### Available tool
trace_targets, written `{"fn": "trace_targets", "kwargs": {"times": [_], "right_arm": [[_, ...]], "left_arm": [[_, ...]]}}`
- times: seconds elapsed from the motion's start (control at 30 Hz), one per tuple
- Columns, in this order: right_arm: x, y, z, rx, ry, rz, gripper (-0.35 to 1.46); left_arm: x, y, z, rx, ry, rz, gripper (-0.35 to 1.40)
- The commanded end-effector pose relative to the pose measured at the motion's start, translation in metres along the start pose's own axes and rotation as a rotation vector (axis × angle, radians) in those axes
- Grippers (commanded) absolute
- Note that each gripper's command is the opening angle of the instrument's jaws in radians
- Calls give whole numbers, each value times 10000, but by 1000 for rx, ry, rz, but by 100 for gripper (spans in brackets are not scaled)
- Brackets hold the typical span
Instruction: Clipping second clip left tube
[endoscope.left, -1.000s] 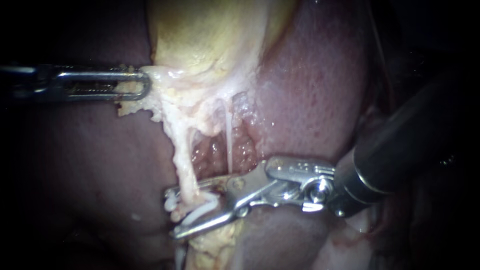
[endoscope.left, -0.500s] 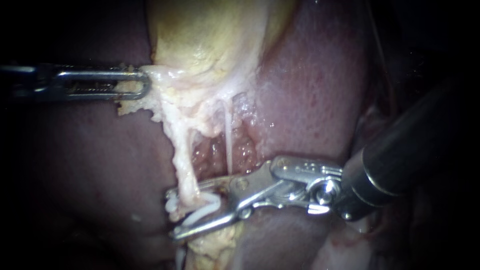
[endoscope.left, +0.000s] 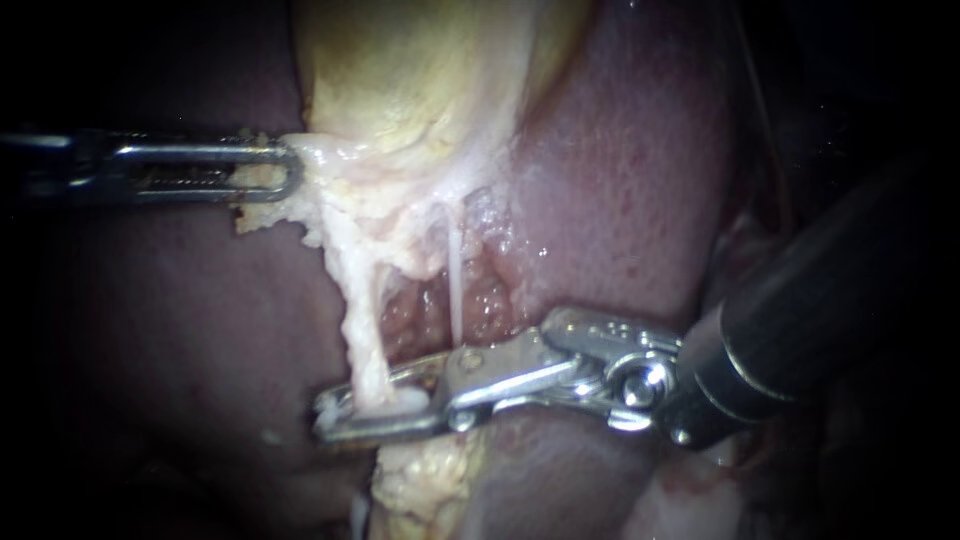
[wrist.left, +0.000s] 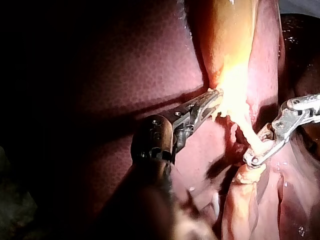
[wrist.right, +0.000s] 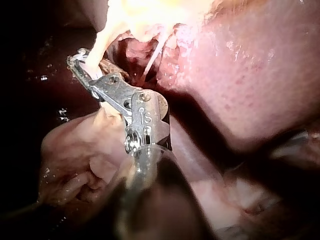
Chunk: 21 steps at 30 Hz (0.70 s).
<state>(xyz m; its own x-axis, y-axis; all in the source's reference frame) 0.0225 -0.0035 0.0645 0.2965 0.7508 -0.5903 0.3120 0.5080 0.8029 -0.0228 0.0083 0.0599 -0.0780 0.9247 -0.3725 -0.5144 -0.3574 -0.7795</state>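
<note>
Two jaws make up the hand of my right instrument (endoscope.left: 325, 418), whose dark shaft fills the lower right of the frame, nearest the camera. They are squeezed down on the left tube (endoscope.left: 366, 340) from both sides, low and left of centre, with a white clip (endoscope.left: 405, 402) pinched between them. The tube comes down into the hand as a pale, stretched cord, and a lump of yellowish fat (endoscope.left: 420, 480) hangs below.

From this I judge the clip is being pressed home, so the squeeze should be finished fully and squarely. The jaw tips should show past the far side of the tube, so that its whole width is caught. I would then open the hand only a little and back straight out along the shaft, so as not to drag the clip.

The thin right tube (endoscope.left: 456, 290), just beside at centre, lies apart from the jaws and belongs outside them. Whether another clip sits on the left tube I cannot tell.

Farther back, at the upper left, my left instrument (endoscope.left: 288, 166) has its hand closed on the fringe of the gallbladder (endoscope.left: 420, 80), which draws the tube taut. That pull is worth holding even. Behind it all lies the liver (endoscope.left: 620, 180).
</note>
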Motion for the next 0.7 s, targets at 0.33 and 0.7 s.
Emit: {"fn": "trace_targets", "kwargs": {"times": [0.33,0.7], "right_arm": [[-7,-2,4,-25,-51,72,-35],[-8,0,3,-27,-50,72,-35]], "left_arm": [[0,-2,-1,0,0,0,-35],[0,-2,-1,1,0,0,-35]]}}
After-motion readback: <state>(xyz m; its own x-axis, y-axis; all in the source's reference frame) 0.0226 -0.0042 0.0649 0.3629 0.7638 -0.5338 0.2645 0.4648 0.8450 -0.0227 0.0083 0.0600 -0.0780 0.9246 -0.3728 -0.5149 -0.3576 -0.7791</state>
